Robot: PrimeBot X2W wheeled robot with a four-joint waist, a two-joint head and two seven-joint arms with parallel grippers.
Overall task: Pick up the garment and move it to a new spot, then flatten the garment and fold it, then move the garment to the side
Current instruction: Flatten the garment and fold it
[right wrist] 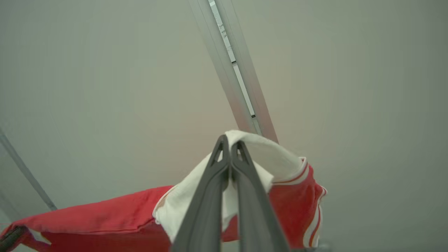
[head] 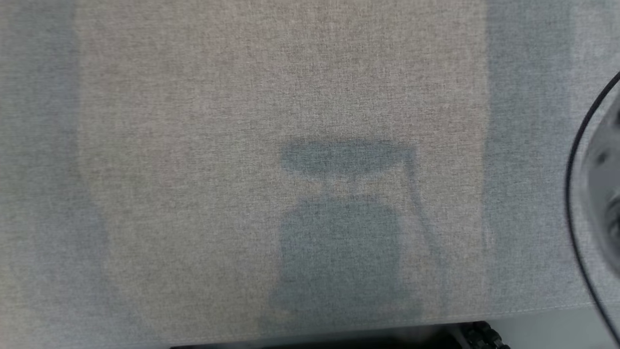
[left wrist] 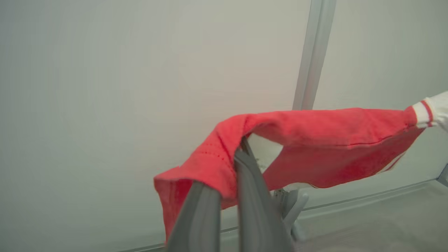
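Observation:
The garment (left wrist: 332,129) is red with white, red-striped trim and hangs stretched in the air between my two grippers. In the left wrist view my left gripper (left wrist: 231,157) is shut on one red end, with cloth draped over its fingers. The rest runs off to the right to a white striped cuff (left wrist: 430,112). The right wrist view has my right gripper (right wrist: 229,140) shut on a white part of the garment (right wrist: 105,213), whose red body trails away to the lower left.
In the head view a grey cloth-covered table (head: 193,145) carries my shadow (head: 339,232), and its near edge runs along the bottom. A black cable (head: 579,145) curves at the right edge. Behind the garment are pale wall panels and a metal post (left wrist: 315,52).

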